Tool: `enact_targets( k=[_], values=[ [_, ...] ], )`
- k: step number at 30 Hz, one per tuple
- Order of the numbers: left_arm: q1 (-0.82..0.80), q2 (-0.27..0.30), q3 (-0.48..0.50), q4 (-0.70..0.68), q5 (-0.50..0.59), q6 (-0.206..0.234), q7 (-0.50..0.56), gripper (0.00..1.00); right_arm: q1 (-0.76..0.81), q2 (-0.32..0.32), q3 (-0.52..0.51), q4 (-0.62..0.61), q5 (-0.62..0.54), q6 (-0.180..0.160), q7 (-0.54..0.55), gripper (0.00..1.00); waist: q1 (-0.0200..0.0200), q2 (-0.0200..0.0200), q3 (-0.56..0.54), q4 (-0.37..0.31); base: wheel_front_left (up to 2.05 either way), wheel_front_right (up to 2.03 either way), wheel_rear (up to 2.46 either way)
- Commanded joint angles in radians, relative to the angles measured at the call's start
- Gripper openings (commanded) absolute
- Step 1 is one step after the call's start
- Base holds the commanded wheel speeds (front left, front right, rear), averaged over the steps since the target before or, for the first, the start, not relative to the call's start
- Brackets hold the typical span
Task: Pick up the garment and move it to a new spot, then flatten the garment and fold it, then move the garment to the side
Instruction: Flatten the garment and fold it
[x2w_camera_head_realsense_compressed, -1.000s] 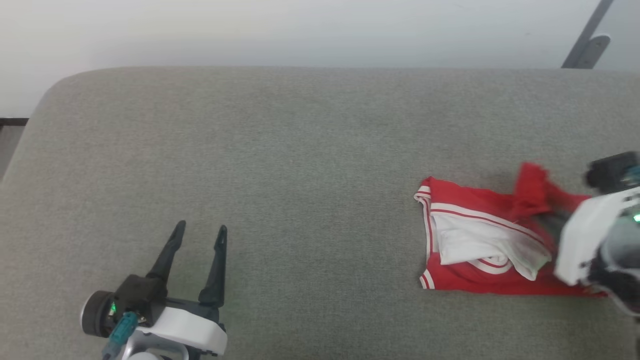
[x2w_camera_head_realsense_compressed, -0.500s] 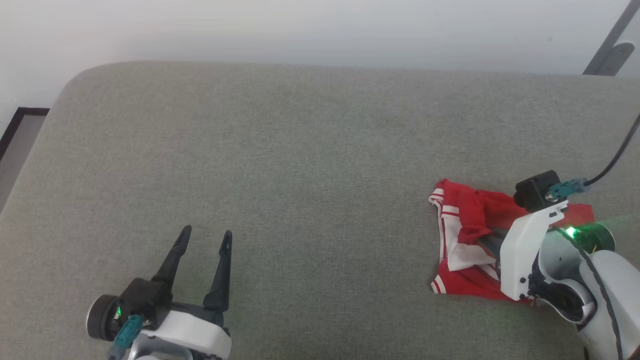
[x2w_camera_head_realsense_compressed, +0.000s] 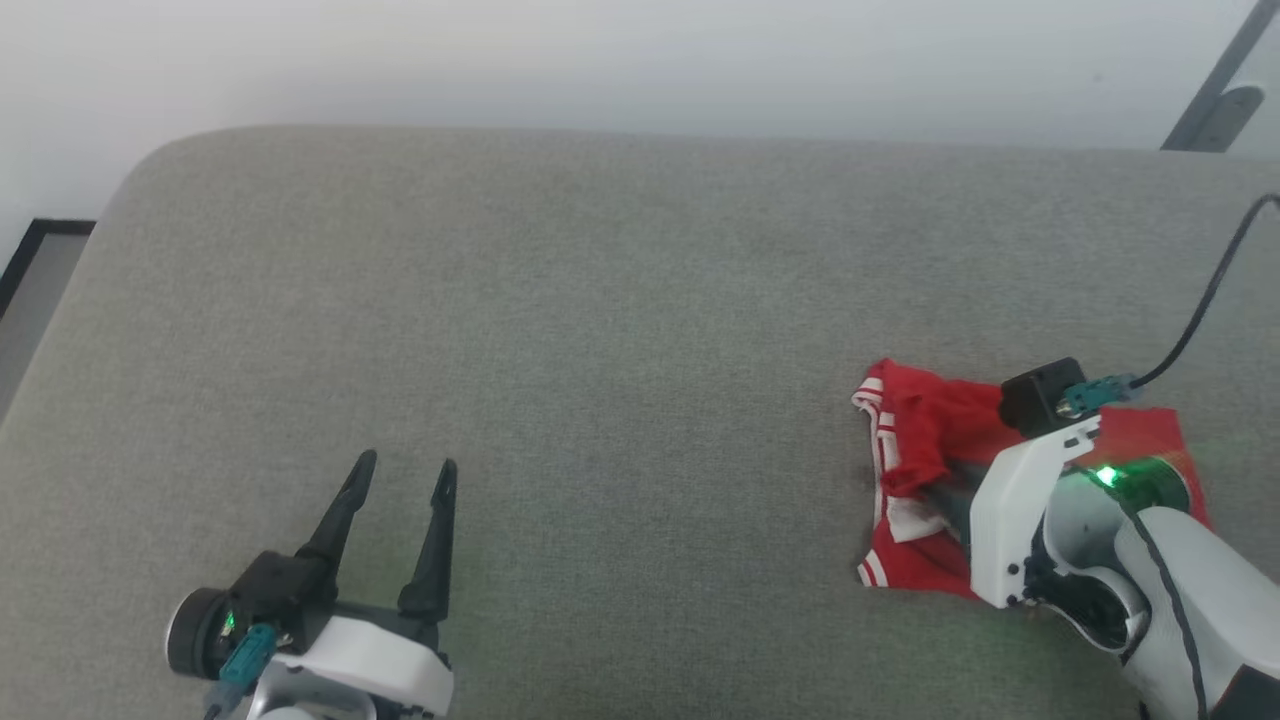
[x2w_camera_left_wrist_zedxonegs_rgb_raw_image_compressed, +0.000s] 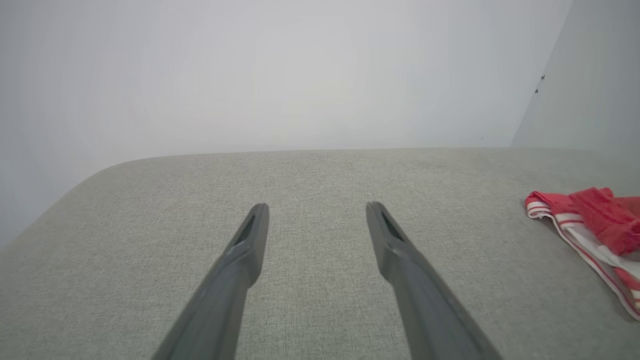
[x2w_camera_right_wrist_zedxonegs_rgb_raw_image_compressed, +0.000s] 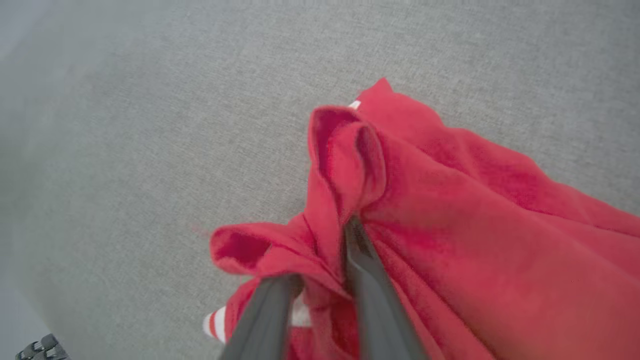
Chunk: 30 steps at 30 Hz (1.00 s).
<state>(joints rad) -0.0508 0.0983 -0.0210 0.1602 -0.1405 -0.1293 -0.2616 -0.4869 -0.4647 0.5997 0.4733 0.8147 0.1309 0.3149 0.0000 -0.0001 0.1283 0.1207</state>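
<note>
Letting go of a raised fold of the garment (x2w_camera_right_wrist_zedxonegs_rgb_raw_image_compressed: 475, 240) are the right jaws — left jaws stand spread wide.

The left hand (x2w_camera_head_realsense_compressed: 408, 460) has two long, dark, tapering fingers (x2w_camera_head_realsense_compressed: 340, 510) on a black block, a white shell (x2w_camera_head_realsense_compressed: 380, 670) behind them and a teal plug (x2w_camera_head_realsense_compressed: 245, 665) beside it. The right hand (x2w_camera_right_wrist_zedxonegs_rgb_raw_image_compressed: 322, 250) has a white housing (x2w_camera_head_realsense_compressed: 1015, 510) with small dark screws (x2w_camera_head_realsense_compressed: 1013, 570). On top sit a black camera box (x2w_camera_head_realsense_compressed: 1035, 400), a teal connector (x2w_camera_head_realsense_compressed: 1095, 392) and a black cable (x2w_camera_head_realsense_compressed: 1200, 300). A green light (x2w_camera_head_realsense_compressed: 1105, 477) glows behind the housing.
</note>
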Motion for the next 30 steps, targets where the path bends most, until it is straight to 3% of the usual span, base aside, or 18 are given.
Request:
enact_targets(
  k=[1, 2, 7, 15, 24, 30],
  values=[
    [0.012, 0.008, 0.006, 0.004, -0.012, -0.002, -0.004, 1.0, -0.013, 0.0, 0.008, -0.006, 0.017, -0.001, -0.017, 0.95, 0.0, 0.0001, -0.012, -0.011, 0.0, 0.0, 0.0],
    [0.015, 0.01, 0.009, 0.005, -0.012, -0.002, -0.004, 1.0, -0.016, -0.007, 0.017, -0.009, 0.028, -0.001, -0.026, 1.0, 0.0, 0.0001, -0.018, -0.016, 0.0, 0.0, 0.0],
    [0.037, 0.025, 0.014, 0.018, -0.015, -0.002, -0.004, 1.0, -0.021, -0.042, 0.06, -0.041, 0.067, -0.001, -0.084, 1.0, 0.0, 0.0001, -0.051, -0.042, 0.0, 0.0, 0.0],
    [0.07, 0.039, 0.017, 0.038, -0.015, -0.002, -0.004, 1.0, -0.001, -0.113, 0.081, -0.027, 0.111, -0.001, -0.265, 1.0, 0.0, 0.0001, -0.1, -0.086, 0.0, 0.0, 0.0],
    [0.074, 0.032, 0.035, 0.076, -0.085, -0.002, -0.004, 1.0, 0.031, -0.116, 0.062, 0.097, 0.116, -0.001, -0.52, 1.0, 0.0, 0.0001, -0.133, -0.128, 0.0, 0.0, 0.0],
    [0.093, 0.033, 0.057, 0.063, -0.11, -0.002, -0.004, 1.0, 0.053, -0.101, -0.014, 0.134, 0.037, -0.001, -0.58, 1.0, 0.0, 0.0001, -0.149, -0.138, 0.0, 0.0, 0.0]
  ],
)
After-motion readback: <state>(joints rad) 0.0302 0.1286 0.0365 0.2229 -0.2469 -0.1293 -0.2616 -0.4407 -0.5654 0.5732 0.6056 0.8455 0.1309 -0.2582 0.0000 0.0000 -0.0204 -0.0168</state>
